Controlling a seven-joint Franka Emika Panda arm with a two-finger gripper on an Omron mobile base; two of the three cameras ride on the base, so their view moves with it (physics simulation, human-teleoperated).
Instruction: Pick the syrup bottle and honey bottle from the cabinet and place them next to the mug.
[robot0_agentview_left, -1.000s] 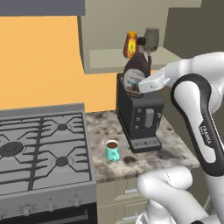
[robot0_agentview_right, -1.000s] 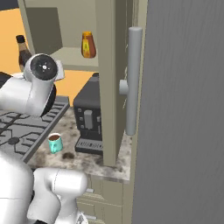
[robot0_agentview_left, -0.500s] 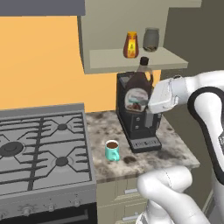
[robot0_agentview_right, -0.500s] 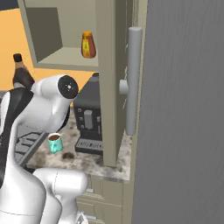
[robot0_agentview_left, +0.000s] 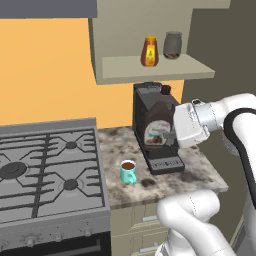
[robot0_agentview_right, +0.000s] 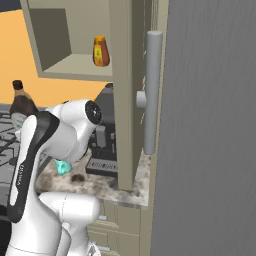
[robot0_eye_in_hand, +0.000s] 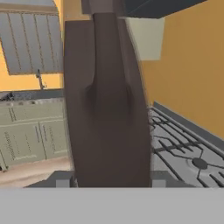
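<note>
The dark-brown syrup bottle (robot0_agentview_left: 159, 125) hangs upright in the air in front of the coffee machine, with my gripper (robot0_agentview_left: 172, 134) shut on its right side. In the right base view its neck and body (robot0_agentview_right: 21, 105) show at the far left. Its dark body (robot0_eye_in_hand: 107, 105) stands close in the hand view. The orange honey bottle (robot0_agentview_left: 149, 51) stands on the shelf of the beige open cabinet (robot0_agentview_left: 155, 69), also seen as honey bottle (robot0_agentview_right: 100, 51). The teal mug (robot0_agentview_left: 128, 171) with brown liquid sits on the counter, below and left of the syrup bottle. Mug (robot0_agentview_right: 62, 168) peeks out behind my arm.
A grey glass jar (robot0_agentview_left: 172, 45) stands right of the honey bottle. A black coffee machine (robot0_agentview_left: 156, 130) sits behind the held bottle. The gas stove (robot0_agentview_left: 47, 170) lies left of the mug. An open cabinet door with a long handle (robot0_agentview_right: 151, 92) stands at the right.
My gripper has carried the syrup bottle down from near the shelf to the height of the coffee machine's front, closer to the mug.
</note>
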